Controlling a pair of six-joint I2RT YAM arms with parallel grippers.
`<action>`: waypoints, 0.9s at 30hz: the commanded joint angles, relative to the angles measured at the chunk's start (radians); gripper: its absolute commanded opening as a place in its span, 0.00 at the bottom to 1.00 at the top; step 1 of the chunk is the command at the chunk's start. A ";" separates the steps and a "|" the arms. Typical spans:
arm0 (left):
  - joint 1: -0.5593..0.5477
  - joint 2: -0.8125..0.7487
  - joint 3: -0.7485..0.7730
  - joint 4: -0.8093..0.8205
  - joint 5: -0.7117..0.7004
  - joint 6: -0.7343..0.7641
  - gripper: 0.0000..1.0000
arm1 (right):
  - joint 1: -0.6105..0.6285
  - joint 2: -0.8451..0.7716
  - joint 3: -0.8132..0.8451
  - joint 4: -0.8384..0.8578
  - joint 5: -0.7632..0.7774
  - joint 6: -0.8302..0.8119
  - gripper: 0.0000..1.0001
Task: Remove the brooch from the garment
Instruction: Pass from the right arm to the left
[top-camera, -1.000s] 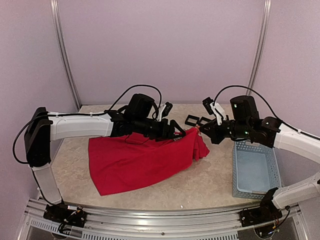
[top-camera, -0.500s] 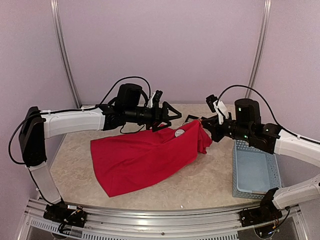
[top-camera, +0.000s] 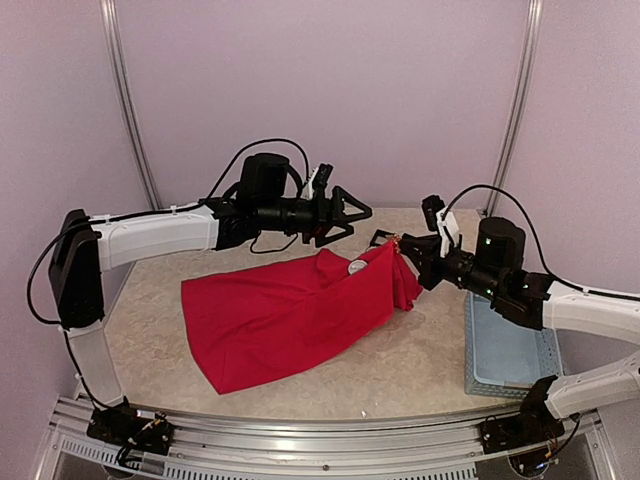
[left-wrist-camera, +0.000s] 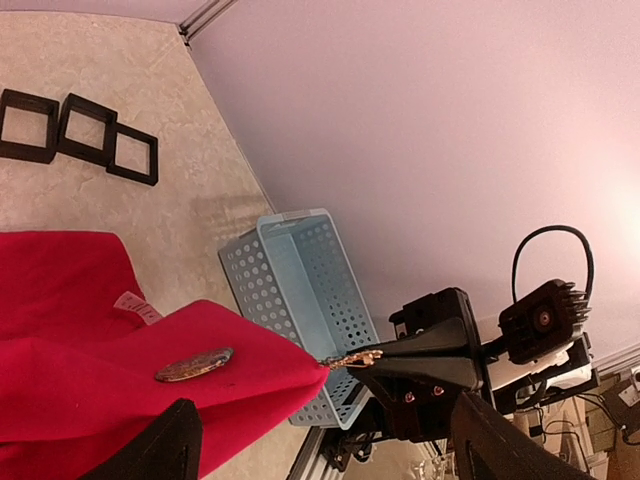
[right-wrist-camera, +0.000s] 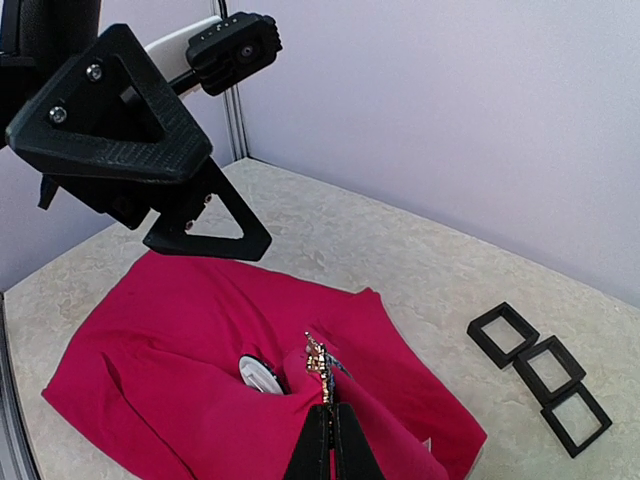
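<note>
Right gripper (right-wrist-camera: 330, 414) pinches brooch (right-wrist-camera: 317, 366) at garment (right-wrist-camera: 180, 330) edge.

The bright red garment (top-camera: 290, 315) is lying crumpled on the table (top-camera: 430, 370), its right-hand corner rising into a peak, and the small gold brooch (right-wrist-camera: 316, 358) is sitting at that very tip.

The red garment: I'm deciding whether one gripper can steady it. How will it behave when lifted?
Probably floppy: the garment peaks where the right gripper pinches the gold brooch and sags away in folds. Likely light, since that one pinch tents it. A push would probably bunch it.
</note>
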 joint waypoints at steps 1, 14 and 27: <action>0.003 0.053 0.054 0.053 0.029 0.001 0.82 | 0.011 -0.014 -0.021 0.185 -0.030 0.038 0.00; -0.008 0.028 -0.065 0.281 0.105 -0.002 0.83 | 0.012 0.026 -0.021 0.277 -0.086 0.177 0.00; -0.026 0.010 -0.056 0.234 0.130 0.070 0.54 | 0.009 0.048 -0.005 0.290 -0.229 0.289 0.00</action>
